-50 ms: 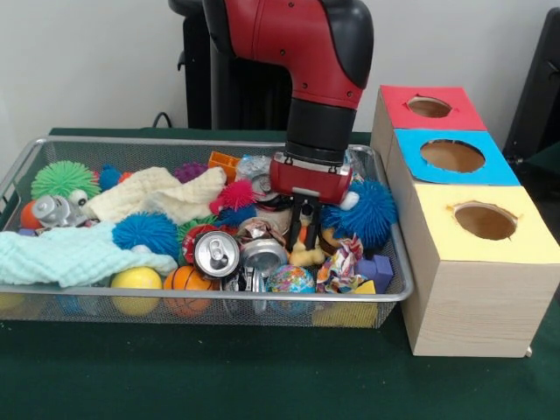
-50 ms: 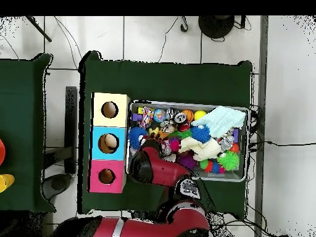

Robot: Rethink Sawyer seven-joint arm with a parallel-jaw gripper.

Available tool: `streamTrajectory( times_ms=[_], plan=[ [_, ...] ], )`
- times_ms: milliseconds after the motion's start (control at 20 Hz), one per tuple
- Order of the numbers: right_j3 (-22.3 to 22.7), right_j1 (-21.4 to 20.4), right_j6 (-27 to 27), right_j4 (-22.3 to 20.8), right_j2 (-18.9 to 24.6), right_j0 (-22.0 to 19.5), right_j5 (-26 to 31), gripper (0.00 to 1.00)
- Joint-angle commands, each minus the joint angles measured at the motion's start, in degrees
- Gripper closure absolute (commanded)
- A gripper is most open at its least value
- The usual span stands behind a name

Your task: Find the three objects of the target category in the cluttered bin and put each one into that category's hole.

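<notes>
Wire bin [image 1: 398, 293]: crammed with toys
Gripper [image 1: 304, 234]: lowered into the clutter beside blue spiky ball [image 1: 372, 213]; finger spread cannot be told

Even, bright indoor light, soft and diffuse, source apparently overhead. Front view: mild glare on can top [image 1: 216, 254] and on glossy red arm shell [image 1: 289, 39]; soft shadow on green cloth [image 1: 219, 367] under wire bin [image 1: 35, 153]; slight softness throughout, no motion blur. Overhead view: small bin contents hard to resolve; white floor tiles [image 2: 160, 37] near washed out.
</notes>
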Motion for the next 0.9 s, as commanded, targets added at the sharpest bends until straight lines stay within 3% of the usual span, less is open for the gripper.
streamTrajectory(
  times_ms=[50, 650, 900],
  plan=[
    [7.47, -1.94, 7.99, -1.39, 6.96, -0.99, 13.62, 1.00],
    [11.46, -10.77, 10.04, 1.88, 3.66, 3.14, 19.29, 1.00],
    [12.61, -15.79, 10.52, 3.89, -0.94, 7.41, 23.71, 1.00]
  ],
)
